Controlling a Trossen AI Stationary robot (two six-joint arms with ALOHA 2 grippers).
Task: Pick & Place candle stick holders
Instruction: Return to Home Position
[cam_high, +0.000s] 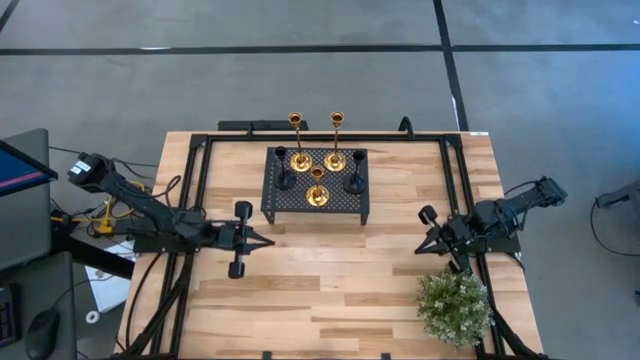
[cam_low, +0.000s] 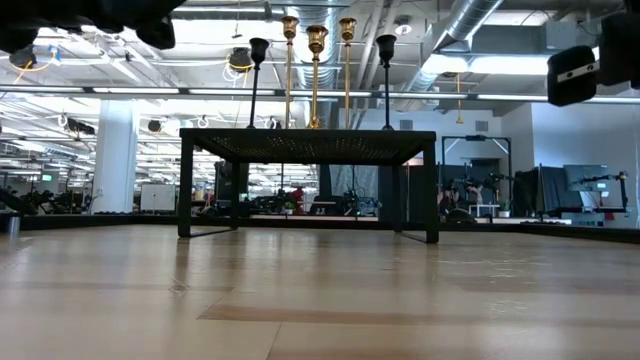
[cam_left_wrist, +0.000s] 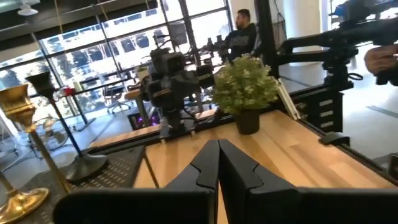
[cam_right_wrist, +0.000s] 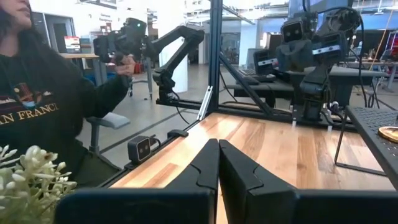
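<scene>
All five candle stick holders (cam_high: 335, 160) are seen upright on the black perforated stand (cam_high: 300, 206), which is set on the worktop (cam_high: 330, 290) near the middle of its far edge. The two tall gold holders (cam_high: 300, 162) are placed along the stand's far side, the short gold holder (cam_high: 317, 193) towards the middle of its near side, and the two matte black holders (cam_high: 284, 176) at its left and right flanks. None of them is touched by either arm. The left end effector (cam_high: 268, 240) is held above the worktop towards the left edge, off the stand's near left corner and apart from it. It is clenched, with nothing between its fingers (cam_left_wrist: 202, 171). The right end effector (cam_high: 422, 250) is held towards the right edge, near the small potted plant (cam_high: 455, 305) at the near right corner, and is likewise clenched on nothing. A person in a dark sweatshirt (cam_right_wrist: 43, 106) is seen beyond the worktop in the right wrist view. With every holder placed, the placing work is judged complete, and the step in hand is taken to be the return of both arms to their rest poses. What is called for next is a clean retreat: each arm is to be folded back towards its own edge, the stand is to be left undisturbed, and the right arm is to be kept off the plant.
</scene>
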